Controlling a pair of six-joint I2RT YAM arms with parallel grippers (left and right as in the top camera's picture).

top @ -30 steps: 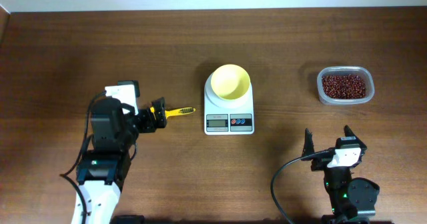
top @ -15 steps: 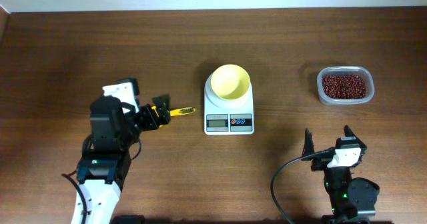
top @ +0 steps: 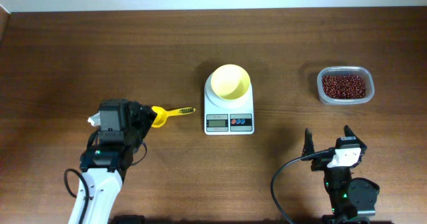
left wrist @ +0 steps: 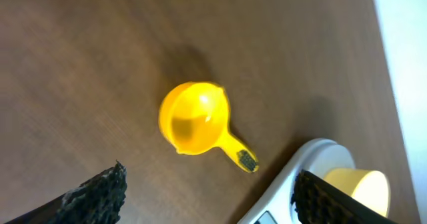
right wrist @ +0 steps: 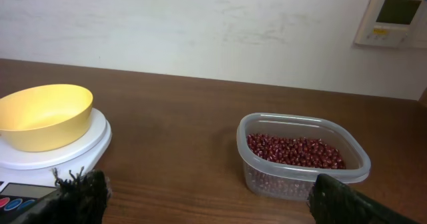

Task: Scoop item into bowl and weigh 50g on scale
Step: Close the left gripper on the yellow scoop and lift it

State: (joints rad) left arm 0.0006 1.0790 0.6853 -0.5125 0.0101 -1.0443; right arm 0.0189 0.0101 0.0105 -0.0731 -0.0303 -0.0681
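The beans (top: 344, 85) fill a clear container (top: 321, 91) at the far right, also in the right wrist view (right wrist: 294, 151). The empty pale-yellow bowl (top: 230, 81) stands on the white scale (top: 229, 122), left in the right wrist view (right wrist: 43, 114) (right wrist: 73, 154). A yellow scoop (top: 168, 113) lies on the table left of the scale, cup up and empty (left wrist: 195, 119). My left gripper (top: 143, 122) is open and empty, just left of the scoop's cup (left wrist: 210, 204). My right gripper (top: 327, 144) is open and empty, low, in front of the container (right wrist: 213, 204).
The scale's display and buttons face the front edge. The scale's corner (left wrist: 293, 184) and the bowl (left wrist: 357, 184) show at the lower right of the left wrist view. A wall with a white thermostat (right wrist: 397, 16) stands behind the table.
My left gripper has come down and turned, close to the scoop's cup. The right arm has not moved.
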